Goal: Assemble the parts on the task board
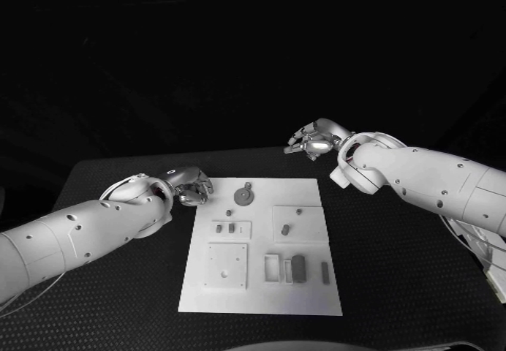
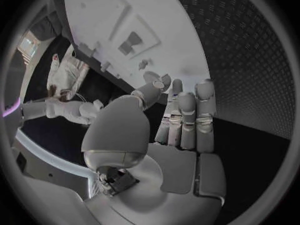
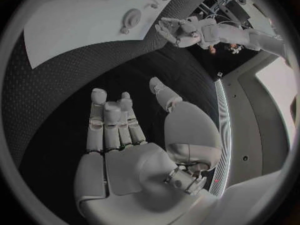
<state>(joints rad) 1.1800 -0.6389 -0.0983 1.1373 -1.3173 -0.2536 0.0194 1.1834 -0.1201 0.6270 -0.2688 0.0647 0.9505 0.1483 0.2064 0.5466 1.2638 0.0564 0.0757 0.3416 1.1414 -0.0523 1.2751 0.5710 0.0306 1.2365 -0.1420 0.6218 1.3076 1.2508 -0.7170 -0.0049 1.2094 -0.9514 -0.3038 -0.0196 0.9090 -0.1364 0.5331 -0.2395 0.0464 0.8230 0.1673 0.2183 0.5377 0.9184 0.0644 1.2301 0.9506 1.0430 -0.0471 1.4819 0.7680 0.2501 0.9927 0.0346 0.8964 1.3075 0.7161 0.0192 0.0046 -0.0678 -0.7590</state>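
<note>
The white task board point(image 1: 264, 292) lies in the middle of the black table. On it are grey parts: a round disc with a stem point(image 1: 243, 195) at the far end, two small pegs point(image 1: 224, 228), a short block point(image 1: 286, 229) and a longer bar point(image 1: 298, 268) nearer me. My left hand point(image 1: 188, 186) hovers at the board's far left corner, fingers stretched out and holding nothing point(image 2: 184, 125). My right hand point(image 1: 314, 140) is raised beyond the board's far right corner, also empty with fingers extended point(image 3: 115, 130). The board point(image 3: 81, 20) and the disc point(image 3: 131, 19) lie nearer me than that hand.
The board carries raised square plates point(image 1: 226, 265) and a slotted holder point(image 1: 273, 268). Black textured table point(image 1: 411, 278) surrounds the board on all sides. My left hand point(image 3: 177, 31) appears across the table in the right wrist view.
</note>
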